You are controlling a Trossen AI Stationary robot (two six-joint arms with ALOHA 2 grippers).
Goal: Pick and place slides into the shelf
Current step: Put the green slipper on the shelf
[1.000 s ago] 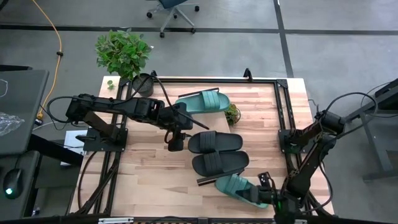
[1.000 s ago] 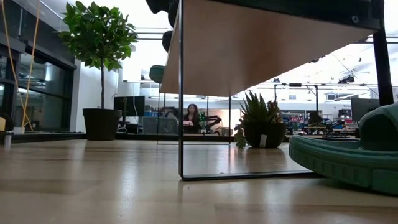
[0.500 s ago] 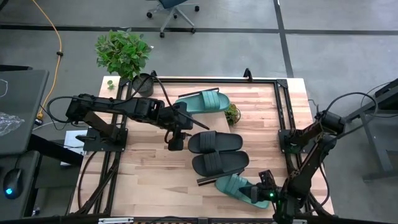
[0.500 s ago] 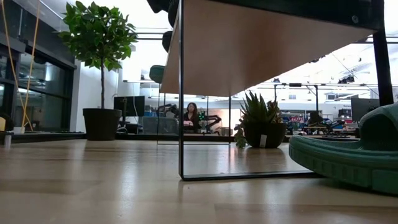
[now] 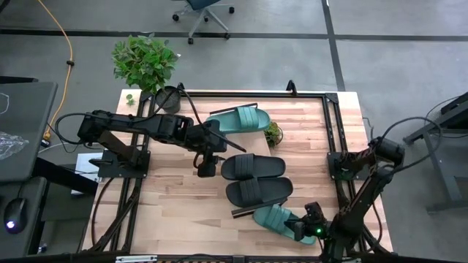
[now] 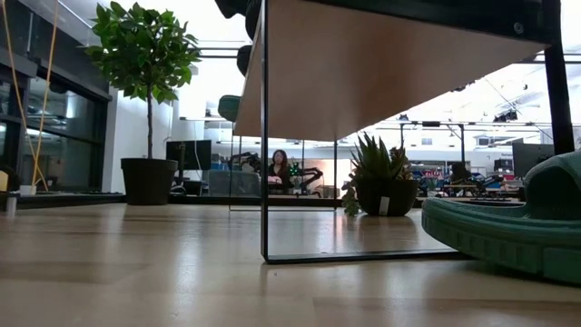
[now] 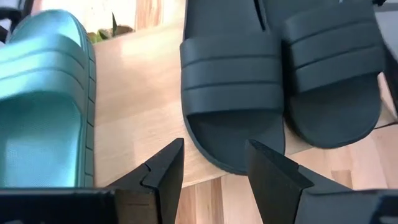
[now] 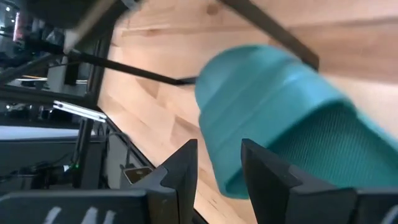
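The light-wood shelf [image 5: 292, 157] stands mid-table; the low view shows its underside [image 6: 390, 64]. Both black slides [image 5: 252, 166] [image 5: 258, 191] and one teal slide [image 5: 238, 120] lie flat on it. The second teal slide [image 5: 279, 219] lies on the tabletop by the near edge, also visible low on the table [image 6: 508, 236]. My left gripper [image 5: 207, 166] [image 7: 214, 158] hovers open just left of the black slide's toe [image 7: 233, 93]. My right gripper [image 5: 308, 228] [image 8: 217, 155] is open at the table slide's right end [image 8: 280, 118]. My right gripper stands open at the right end of the teal slide [image 8: 227, 177], its fingers [image 8: 183, 165] coming slanting down from the table's right and near side. I cannot tell whether they touch it. The slide lies flat on the table.
A small potted plant [image 5: 273, 134] stands on the table beside the shelf, also seen beyond it [image 6: 377, 177]. A larger potted plant [image 5: 150, 66] sits at the far left corner. The shelf's dark frame leg [image 6: 264, 136] stands on the table. Bare tabletop lies to the left [image 5: 164, 197].
My right arm has shifted: its elbow has swung toward the table's right, and its gripper has come down lower beside the teal slide's end. The slides have stayed in place.
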